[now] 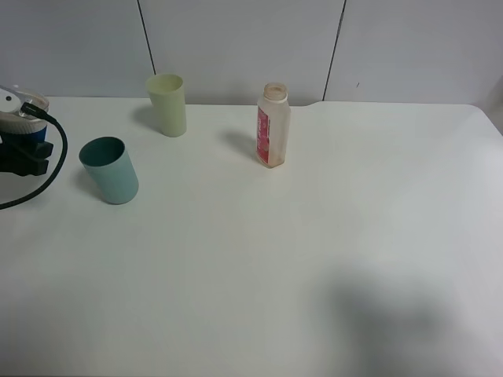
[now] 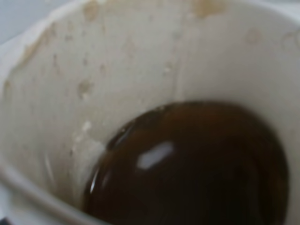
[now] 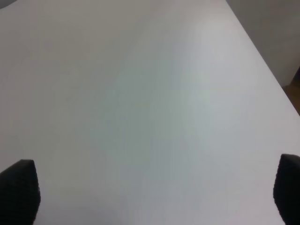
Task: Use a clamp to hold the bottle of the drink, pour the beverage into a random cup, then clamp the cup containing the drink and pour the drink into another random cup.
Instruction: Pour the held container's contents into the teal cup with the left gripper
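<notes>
- Right wrist view: the right gripper [image 3: 153, 192] hangs over the bare white table [image 3: 140, 93], its black fingertips [image 3: 18, 192] spread wide with nothing between them.
- Exterior high view, 9 o'clock: the teal-green tumbler [image 1: 110, 169] stands open-mouthed.
- At the 9 o'clock edge, just beyond it, the left gripper [image 1: 27, 153] is clamped on the blue-sleeved paper cup [image 1: 22, 129]. The left wrist view looks down into it, where the dark brown beverage [image 2: 197, 164] pools at the stained bottom.
- Near 12 o'clock, the drink bottle [image 1: 273, 126] stands upright and uncapped, well apart from the cups.
- 11 o'clock, farthest: a pale green tumbler [image 1: 167, 104].
</notes>
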Motion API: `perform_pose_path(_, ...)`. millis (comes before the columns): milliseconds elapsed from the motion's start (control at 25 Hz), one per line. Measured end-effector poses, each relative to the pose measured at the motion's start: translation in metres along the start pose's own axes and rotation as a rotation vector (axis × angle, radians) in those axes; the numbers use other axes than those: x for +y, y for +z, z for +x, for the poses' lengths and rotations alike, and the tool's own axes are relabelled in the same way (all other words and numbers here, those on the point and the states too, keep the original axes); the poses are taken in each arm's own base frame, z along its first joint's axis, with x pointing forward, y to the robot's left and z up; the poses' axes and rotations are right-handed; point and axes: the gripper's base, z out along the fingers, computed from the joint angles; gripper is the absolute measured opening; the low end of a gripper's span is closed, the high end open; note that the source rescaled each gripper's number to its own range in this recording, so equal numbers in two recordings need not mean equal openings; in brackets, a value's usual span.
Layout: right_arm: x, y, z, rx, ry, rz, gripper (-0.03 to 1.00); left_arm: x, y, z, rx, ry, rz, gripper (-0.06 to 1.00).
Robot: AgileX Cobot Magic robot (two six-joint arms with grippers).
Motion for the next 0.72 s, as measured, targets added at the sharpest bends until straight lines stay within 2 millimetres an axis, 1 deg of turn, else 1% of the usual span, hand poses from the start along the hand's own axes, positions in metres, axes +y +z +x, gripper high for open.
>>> perform_pose_path(240, 0.000, 0.000, 0.000, 0.000, 0.000, 0.000, 1.00, -0.001, 0.000, 0.002, 0.023, 0.048, 0.003, 0.01)
perform_pose_path(640, 0.000, 0.000, 0.000, 0.000, 0.000, 0.000, 1.00, -0.015, 0.012, -0.006, 0.042, 0.141, 0.054, 0.01)
perform_pose_path(720, 0.000, 0.000, 0.000, 0.000, 0.000, 0.000, 1.00, -0.015, 0.013, -0.009, 0.046, 0.152, 0.053, 0.01)
